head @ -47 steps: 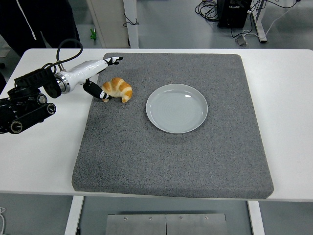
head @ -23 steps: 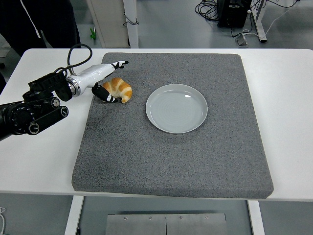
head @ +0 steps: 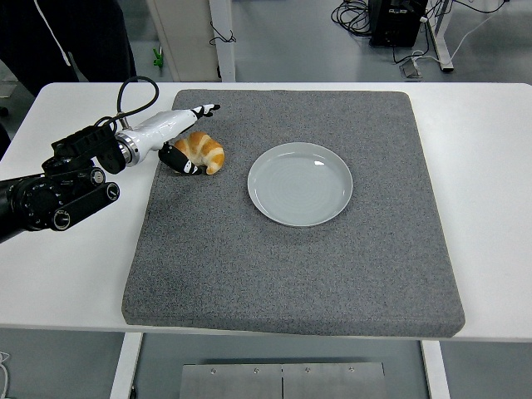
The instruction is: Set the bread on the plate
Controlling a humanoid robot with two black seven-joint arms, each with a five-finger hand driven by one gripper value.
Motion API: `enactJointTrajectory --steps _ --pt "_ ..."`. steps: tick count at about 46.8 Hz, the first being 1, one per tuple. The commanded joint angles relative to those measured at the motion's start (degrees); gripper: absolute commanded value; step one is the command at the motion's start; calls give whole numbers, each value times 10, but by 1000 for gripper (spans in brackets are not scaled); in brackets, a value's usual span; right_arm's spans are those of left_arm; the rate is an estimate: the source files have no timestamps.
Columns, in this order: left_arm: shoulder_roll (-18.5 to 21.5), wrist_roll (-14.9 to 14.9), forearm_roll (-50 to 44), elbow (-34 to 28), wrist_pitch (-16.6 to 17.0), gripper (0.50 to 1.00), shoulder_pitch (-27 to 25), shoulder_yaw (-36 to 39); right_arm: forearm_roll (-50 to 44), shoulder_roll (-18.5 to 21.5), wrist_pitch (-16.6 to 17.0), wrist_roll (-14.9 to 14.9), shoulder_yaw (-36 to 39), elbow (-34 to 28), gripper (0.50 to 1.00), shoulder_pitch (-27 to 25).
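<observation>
One croissant (head: 202, 151) on grey mat (head: 291, 274), left of pale plate (head: 300, 184), clear gap between them. Left hand (head: 173, 137) at croissant's left end: thumb low against near side, upper fingers (head: 199, 110) stretched past far side, spread, not clamped. Black forearm (head: 58, 187) trails left over white table (head: 75, 266). Dark-clothed person (head: 75, 37) top left.

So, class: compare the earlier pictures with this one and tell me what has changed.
The left hand moved right, closing in around the croissant; its fingers bracket the bread, which lies unlifted on the grey mat. The plate stayed empty and in place.
</observation>
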Motion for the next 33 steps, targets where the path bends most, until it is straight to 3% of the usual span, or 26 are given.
enactJointTrajectory --steps 1,16,33 --pt "-7 0 0 11 7 949 5 1 0 0 0 1 0 0 1000 0" --pt "-12 -1 3 19 14 928 8 1 0 0 0 0 0 0 1000 0" --pt "-19 -4 1 19 14 868 11 1 0 0 0 0 0 0 1000 0"
